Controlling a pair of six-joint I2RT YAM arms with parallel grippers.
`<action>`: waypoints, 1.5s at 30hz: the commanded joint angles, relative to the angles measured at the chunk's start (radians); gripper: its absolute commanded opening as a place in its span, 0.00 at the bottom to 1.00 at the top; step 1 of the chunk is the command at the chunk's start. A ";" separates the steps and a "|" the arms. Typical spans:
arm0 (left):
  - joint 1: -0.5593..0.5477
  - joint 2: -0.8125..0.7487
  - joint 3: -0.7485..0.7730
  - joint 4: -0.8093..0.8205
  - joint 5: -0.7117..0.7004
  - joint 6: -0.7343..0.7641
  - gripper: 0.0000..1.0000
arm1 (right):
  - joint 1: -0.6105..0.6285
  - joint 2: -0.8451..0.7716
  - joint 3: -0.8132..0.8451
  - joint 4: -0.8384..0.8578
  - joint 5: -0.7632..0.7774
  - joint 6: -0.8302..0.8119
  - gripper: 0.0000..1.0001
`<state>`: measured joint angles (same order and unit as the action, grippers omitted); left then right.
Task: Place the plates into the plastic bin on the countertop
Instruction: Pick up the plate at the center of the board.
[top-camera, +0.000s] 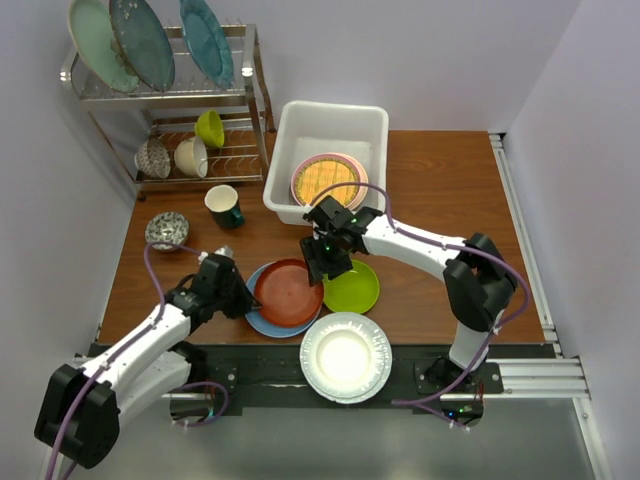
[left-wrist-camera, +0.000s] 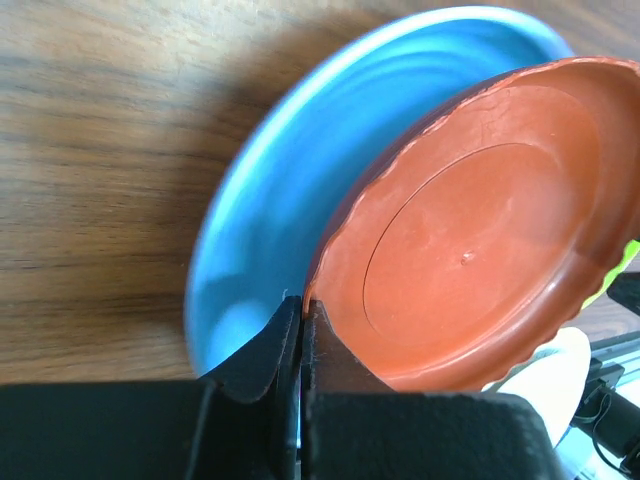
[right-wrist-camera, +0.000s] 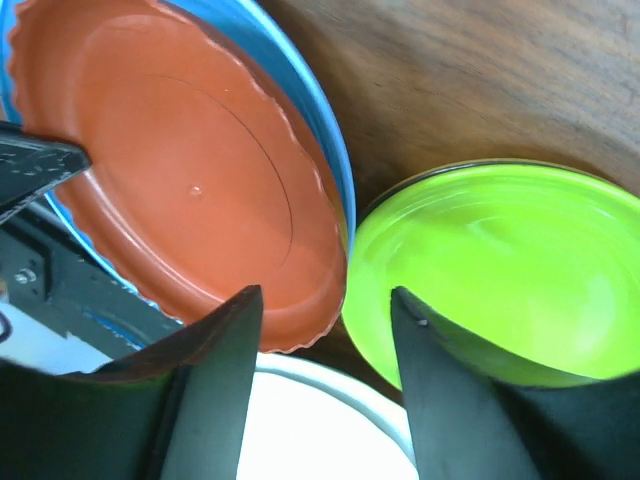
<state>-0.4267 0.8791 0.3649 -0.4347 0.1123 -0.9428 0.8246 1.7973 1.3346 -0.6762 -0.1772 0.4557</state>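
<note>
No readable writing in any view

We find no words, brand marks, numbers or signs on the plates, the plastic bin or the countertop. The gold plate lying in the bin shows only a fine grid-like pattern, too small for us to read as characters.

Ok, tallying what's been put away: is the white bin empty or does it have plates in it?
Not empty. The bin holds stacked plates: a gold plate on top, a pink plate under it.
</note>
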 joint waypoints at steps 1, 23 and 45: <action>-0.004 -0.041 0.062 -0.024 -0.039 0.004 0.00 | 0.002 -0.061 -0.005 0.026 -0.019 0.000 0.62; -0.004 -0.098 0.129 -0.076 -0.039 0.013 0.00 | 0.001 -0.105 0.002 0.053 -0.024 0.051 0.11; -0.004 -0.184 0.163 -0.131 -0.100 0.013 1.00 | -0.001 -0.124 0.000 0.029 0.015 0.041 0.00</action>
<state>-0.4271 0.7307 0.4694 -0.5522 0.0463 -0.9329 0.8238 1.7264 1.3327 -0.6533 -0.1745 0.4969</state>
